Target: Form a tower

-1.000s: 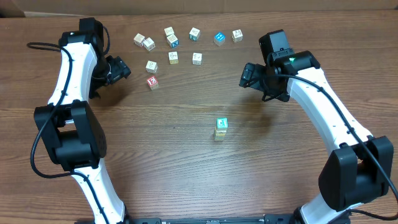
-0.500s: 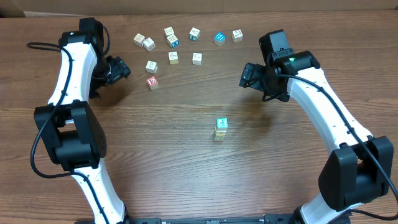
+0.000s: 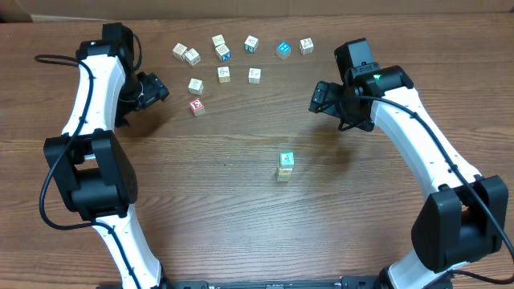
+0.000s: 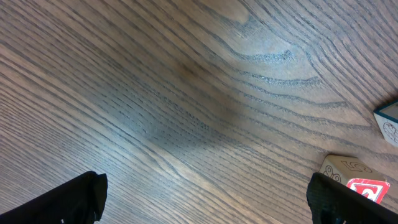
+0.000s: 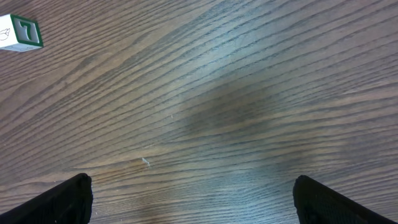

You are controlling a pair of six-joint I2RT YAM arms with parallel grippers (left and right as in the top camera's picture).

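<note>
The tower (image 3: 285, 165) stands in the middle of the table as a narrow stack of small letter cubes, a teal-faced cube on top and a yellow one under it; lower cubes are hard to tell apart from above. My left gripper (image 3: 160, 89) hovers open at the far left, close to a red letter cube (image 3: 197, 106). In the left wrist view the left gripper (image 4: 208, 205) holds nothing, and the red cube (image 4: 367, 189) lies by its right finger. My right gripper (image 3: 316, 98) is open up and to the right of the tower, and the right gripper (image 5: 193, 205) has bare wood between its fingers.
Several loose letter cubes lie along the far edge, among them a blue one (image 3: 283, 50) and a white one (image 3: 195, 85). A green-faced cube (image 5: 22, 32) shows at the top left of the right wrist view. A teal-edged cube (image 4: 388, 121) sits at the left wrist view's right border.
</note>
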